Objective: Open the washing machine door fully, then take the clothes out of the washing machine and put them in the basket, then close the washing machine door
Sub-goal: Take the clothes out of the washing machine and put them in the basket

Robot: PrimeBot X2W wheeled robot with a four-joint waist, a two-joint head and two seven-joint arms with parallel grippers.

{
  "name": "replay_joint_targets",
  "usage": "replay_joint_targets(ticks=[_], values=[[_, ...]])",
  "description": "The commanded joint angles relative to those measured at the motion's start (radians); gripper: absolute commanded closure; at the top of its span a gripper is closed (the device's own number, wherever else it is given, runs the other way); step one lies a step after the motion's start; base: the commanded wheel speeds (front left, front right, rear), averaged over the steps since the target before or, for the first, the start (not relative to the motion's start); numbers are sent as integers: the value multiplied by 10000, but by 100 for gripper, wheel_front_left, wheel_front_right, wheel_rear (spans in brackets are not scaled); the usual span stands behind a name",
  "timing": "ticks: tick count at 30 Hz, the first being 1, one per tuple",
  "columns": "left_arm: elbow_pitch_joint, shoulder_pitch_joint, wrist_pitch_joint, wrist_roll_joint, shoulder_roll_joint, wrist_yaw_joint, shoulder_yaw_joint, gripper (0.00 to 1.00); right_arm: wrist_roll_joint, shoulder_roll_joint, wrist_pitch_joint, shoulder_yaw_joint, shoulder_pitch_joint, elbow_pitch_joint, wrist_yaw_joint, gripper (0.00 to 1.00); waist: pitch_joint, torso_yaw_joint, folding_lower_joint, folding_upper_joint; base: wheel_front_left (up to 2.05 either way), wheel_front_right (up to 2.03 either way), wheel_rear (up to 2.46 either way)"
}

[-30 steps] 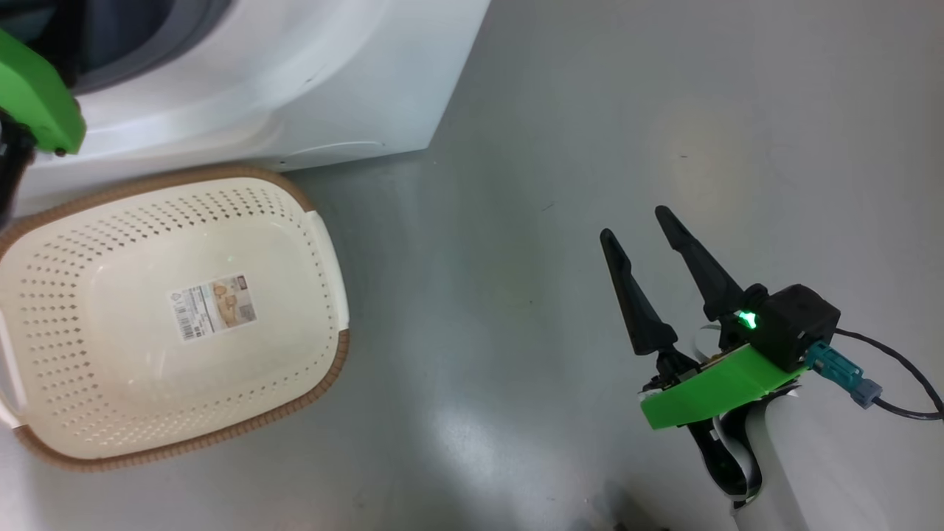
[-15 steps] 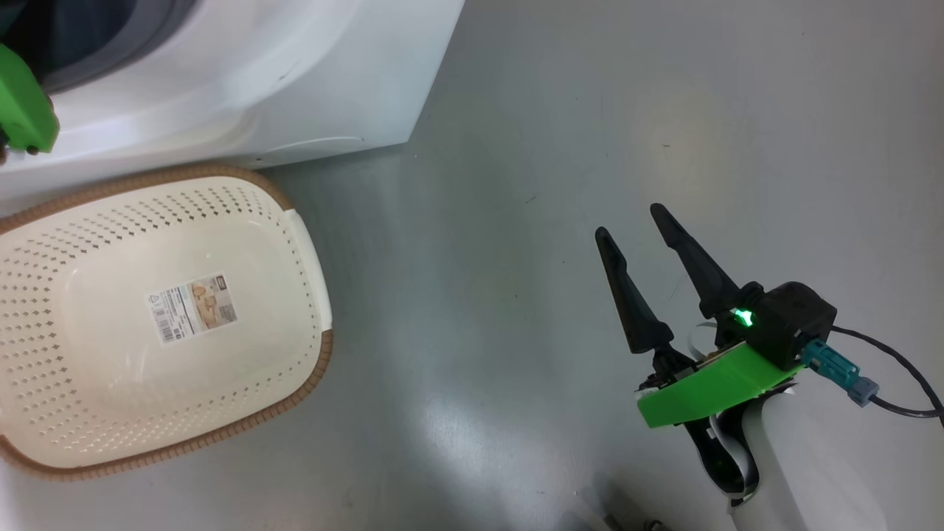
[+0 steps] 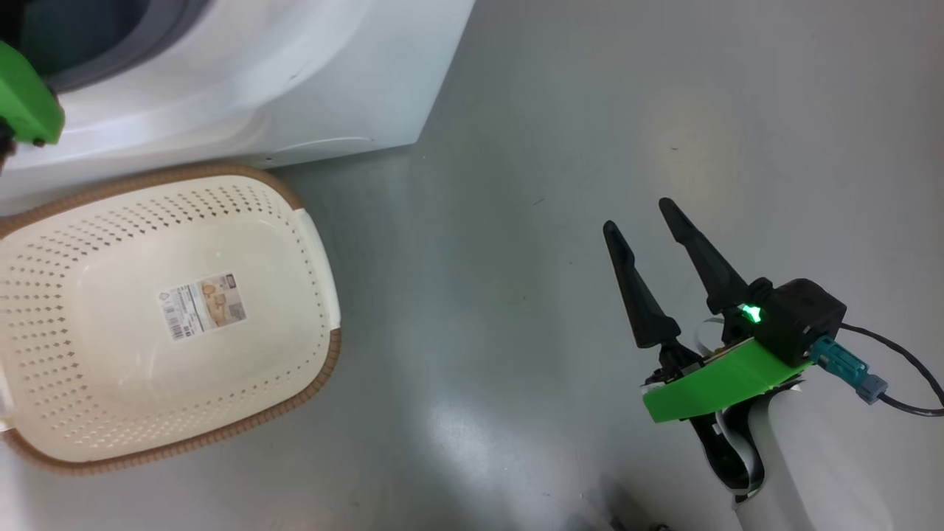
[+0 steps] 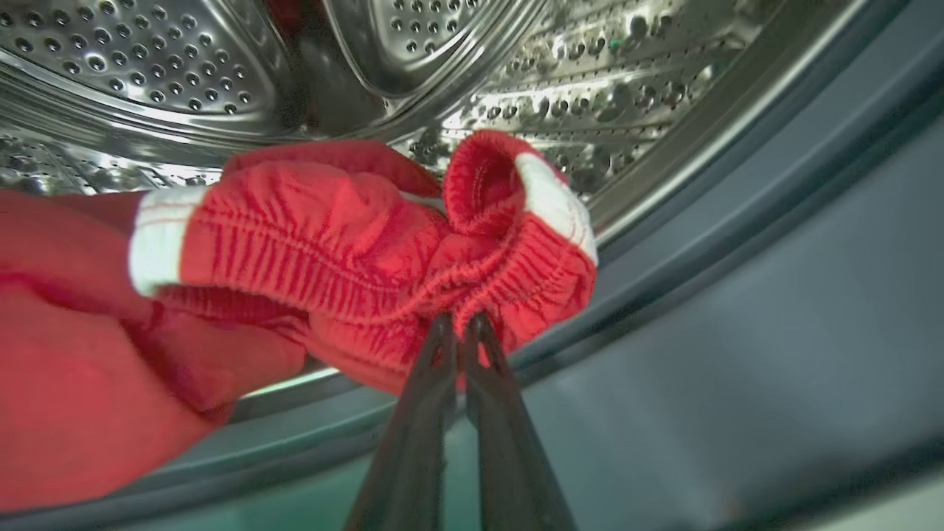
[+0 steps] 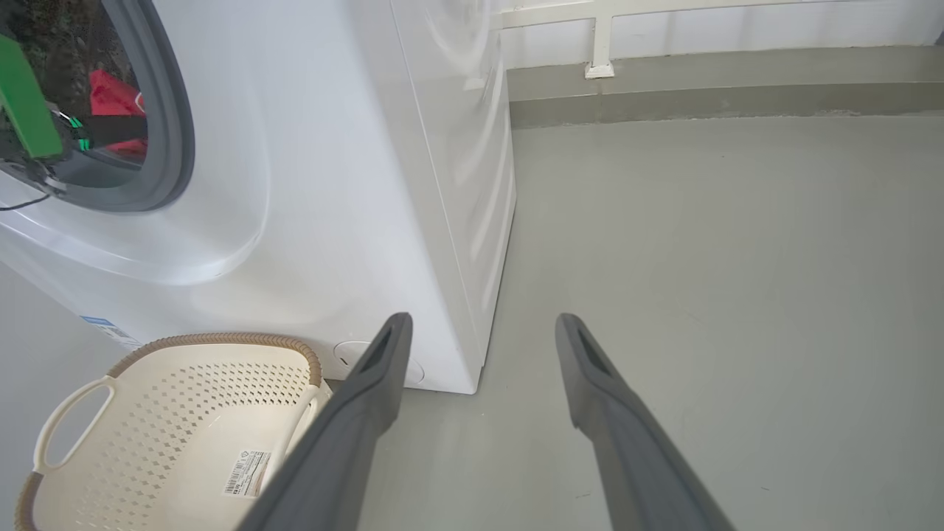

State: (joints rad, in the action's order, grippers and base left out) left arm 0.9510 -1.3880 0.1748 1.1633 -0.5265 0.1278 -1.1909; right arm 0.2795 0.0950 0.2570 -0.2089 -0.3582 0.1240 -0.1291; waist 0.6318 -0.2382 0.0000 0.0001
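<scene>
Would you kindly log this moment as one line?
stage: unloading | left hand: shut on clothes in drum | right hand: open, empty | basket: empty

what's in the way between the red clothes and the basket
Only the lower rim of the door opening and the machine's front below it. The left claw pinches the clothes just inside the grey rubber ring; the basket sits empty in front of the washing machine.

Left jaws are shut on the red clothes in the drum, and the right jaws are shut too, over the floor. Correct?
Not quite. On the right gripper the jaws stand open over the floor, as the right wrist view shows. The left gripper is indeed shut on the red clothes in the drum.
</scene>
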Motion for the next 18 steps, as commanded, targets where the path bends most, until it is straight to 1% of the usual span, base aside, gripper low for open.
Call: replay_joint_targets(ticks=[1,5,9,11,13,18], values=[[-85,-366,245,246,-234,29,320,100,-156,10,48,-105,101,-241,-16,0,-127,154,0,-1,0,0,0],[-245,-140,698,639,-87,29,483,100,-167,96,48,27,125,-241,-16,0,-336,442,0,-1,0,0,0],[-428,135,847,844,23,29,837,100,-168,155,48,105,145,-237,-16,0,-522,663,0,-1,0,0,0],[-715,231,861,665,13,29,1536,100,-176,181,48,162,174,-241,-16,0,-639,801,0,-1,0,0,0],[-1080,576,864,241,27,29,2429,100,-168,220,48,233,210,-237,-16,0,-781,938,0,-1,0,0,0],[-2142,2124,867,-1075,286,29,4767,100,-133,321,48,391,409,-197,-16,0,-1223,1229,0,-1,0,0,0]])
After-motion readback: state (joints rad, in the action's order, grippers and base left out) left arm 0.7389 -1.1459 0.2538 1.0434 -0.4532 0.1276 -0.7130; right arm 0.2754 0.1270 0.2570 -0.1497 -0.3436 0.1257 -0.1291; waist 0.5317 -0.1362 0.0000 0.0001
